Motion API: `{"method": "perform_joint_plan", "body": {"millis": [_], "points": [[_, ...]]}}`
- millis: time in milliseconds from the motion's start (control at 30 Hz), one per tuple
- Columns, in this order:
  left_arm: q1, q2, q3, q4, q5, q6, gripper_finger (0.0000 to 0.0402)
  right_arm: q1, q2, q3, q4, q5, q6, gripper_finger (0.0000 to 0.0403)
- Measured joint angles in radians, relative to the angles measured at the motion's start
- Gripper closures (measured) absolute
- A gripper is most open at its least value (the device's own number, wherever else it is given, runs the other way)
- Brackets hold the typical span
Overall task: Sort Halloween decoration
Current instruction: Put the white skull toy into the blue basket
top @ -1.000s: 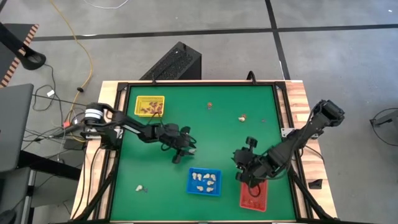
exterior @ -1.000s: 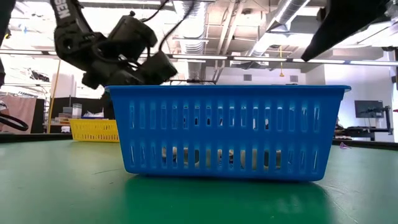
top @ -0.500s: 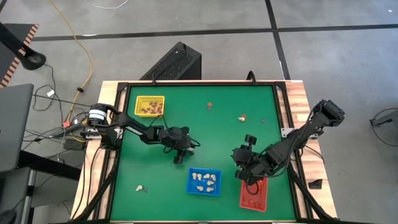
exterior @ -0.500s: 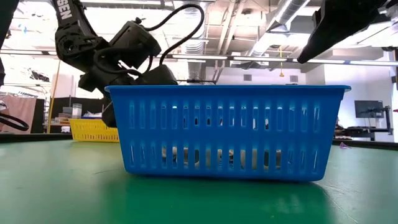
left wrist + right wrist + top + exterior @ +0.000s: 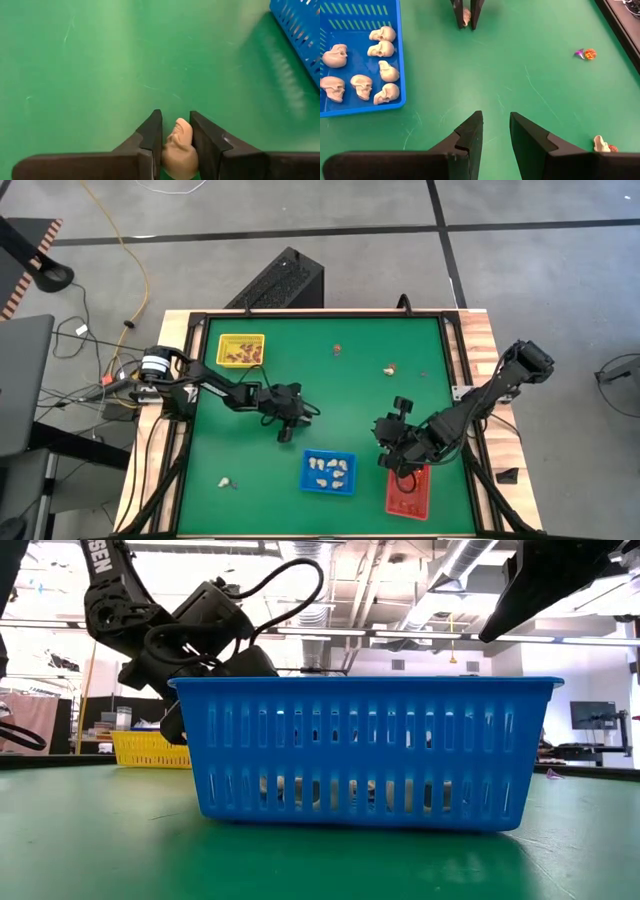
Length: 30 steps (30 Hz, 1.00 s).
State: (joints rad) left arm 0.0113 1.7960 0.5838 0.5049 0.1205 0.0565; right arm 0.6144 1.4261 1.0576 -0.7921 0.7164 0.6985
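Left pincer [image 5: 176, 131] around cream skull [image 5: 179, 150]

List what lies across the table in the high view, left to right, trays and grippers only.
yellow tray → left gripper, shut on a cream skull → blue tray → right gripper, open → red tray

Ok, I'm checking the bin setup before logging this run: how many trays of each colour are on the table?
Yellow tray: 1
Blue tray: 1
Red tray: 1
Total: 3 trays
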Motion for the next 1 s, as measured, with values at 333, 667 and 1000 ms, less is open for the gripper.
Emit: {"method": "perform_joint_plan", "body": {"millis": [333,667,1000], "points": [[-0.039,-0.123,-0.002,0.332,0.127,-0.038,0.0325,0.0,0.0,0.0,0.001,-0.001,0.001,0.0275],[-0.239,-0.108,0.091,0.385,0.117,-0.072,0.0308,-0.029,0.0,0.0,0.007,0.001,0.0,0.0275],[-0.309,-0.108,0.148,0.347,-0.074,-0.052,0.0211,-0.028,0.0,0.0,0.023,-0.006,0.001,0.0275]]}}
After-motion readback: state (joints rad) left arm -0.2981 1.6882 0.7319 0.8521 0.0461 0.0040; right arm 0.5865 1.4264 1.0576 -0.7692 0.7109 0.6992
